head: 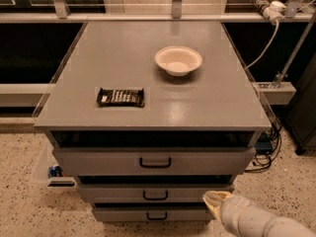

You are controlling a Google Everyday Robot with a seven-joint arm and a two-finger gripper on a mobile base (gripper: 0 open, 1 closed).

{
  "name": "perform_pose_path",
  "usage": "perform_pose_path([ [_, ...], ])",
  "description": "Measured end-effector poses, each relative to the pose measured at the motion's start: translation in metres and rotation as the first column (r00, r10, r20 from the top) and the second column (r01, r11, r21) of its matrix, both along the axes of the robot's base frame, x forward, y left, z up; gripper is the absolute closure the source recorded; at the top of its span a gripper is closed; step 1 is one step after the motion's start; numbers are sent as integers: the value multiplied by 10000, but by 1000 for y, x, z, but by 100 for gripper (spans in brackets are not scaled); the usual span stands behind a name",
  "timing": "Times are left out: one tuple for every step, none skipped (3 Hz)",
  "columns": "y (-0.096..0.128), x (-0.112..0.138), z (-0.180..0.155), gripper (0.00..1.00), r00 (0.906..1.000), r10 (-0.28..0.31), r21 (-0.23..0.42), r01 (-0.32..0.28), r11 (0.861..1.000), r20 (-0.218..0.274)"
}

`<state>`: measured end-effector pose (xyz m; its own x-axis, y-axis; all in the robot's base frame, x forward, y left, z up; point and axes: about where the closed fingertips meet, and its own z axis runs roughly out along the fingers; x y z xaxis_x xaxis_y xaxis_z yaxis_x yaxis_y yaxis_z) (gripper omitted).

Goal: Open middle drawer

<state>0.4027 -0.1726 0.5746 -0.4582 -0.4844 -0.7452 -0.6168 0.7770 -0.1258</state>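
Where the floor meets the cabinet's left side, a clear bin [48, 173] sits low. On the grey top [123, 43] a dark snack bar [120, 97] lies left of centre. Below, three grey fronts are stacked. The middle drawer [111, 194] looks shut between the top drawer [98, 161] and the bottom drawer [116, 214], its black handle [155, 195] at centre. A white bowl [178, 59] stands on the top, right of centre. The gripper [216, 202] hangs low at the right, before the middle drawer's right end; it is closed; whether it is touching the front cannot be told. A white cable [263, 47] hangs further right.
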Motion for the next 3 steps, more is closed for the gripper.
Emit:
perform_pose_path([
  [-1,-12,-19,100,9997,-247,544,243,9982,53],
  [-2,-13,-19,100,9996,-275,553,272,9981,33],
  [4,-13,-42,100,9985,534,743,-523,9959,-121],
])
